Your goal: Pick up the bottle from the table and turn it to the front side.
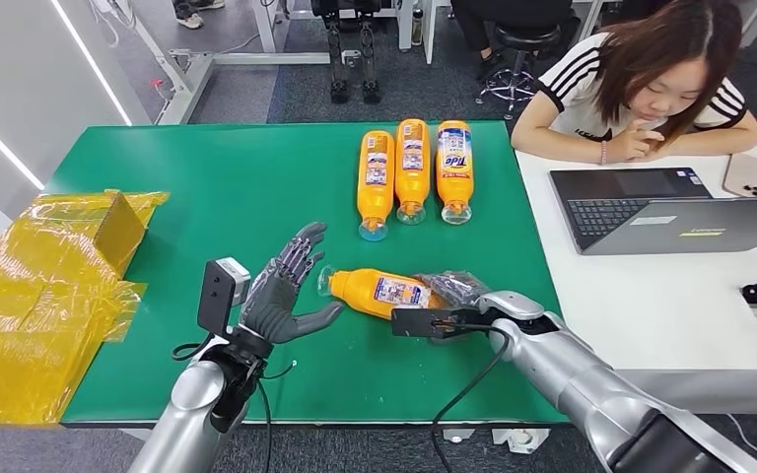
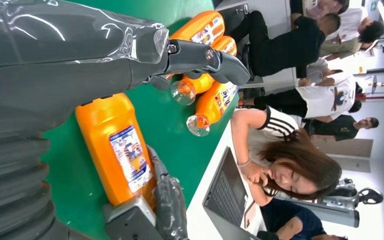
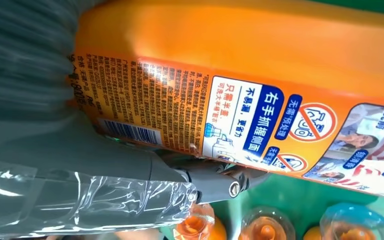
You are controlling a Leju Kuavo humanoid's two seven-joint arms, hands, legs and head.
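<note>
A green table [image 1: 256, 177] fills the middle of your work area, with a white desk [image 1: 670, 296] butted against its right edge and grey floor behind.

Left to right, you will find the following. Crumpled yellow plastic wrapping [image 1: 39, 296] lies at the table's left edge. Your left hand [image 1: 284, 291] is raised above the green surface near the front edge, palm turned toward the bottle, fingers spread apart and holding nothing; it sits just beside the cap end without touching it.

The bottle [image 1: 379, 292] you are to turn is orange and lies on its side on the green table, clear cap pointing at the left hand and base pointing right. The face turned up carries small print and a barcode, as the right wrist view shows [image 3: 220, 75]. Your right hand [image 1: 453, 292] is at the base end with its thumb [image 3: 215, 182] pressed against the label; the pictures do not settle whether the fingers are closed around the bottle, so I cannot tell whether it is gripped.

Further back, three more orange bottles [image 1: 414, 172] lie side by side, caps toward you.

On the white desk an open laptop [image 1: 651, 212] sits before a seated person [image 1: 641, 89], with a phone [image 1: 745, 174] just beside it.
</note>
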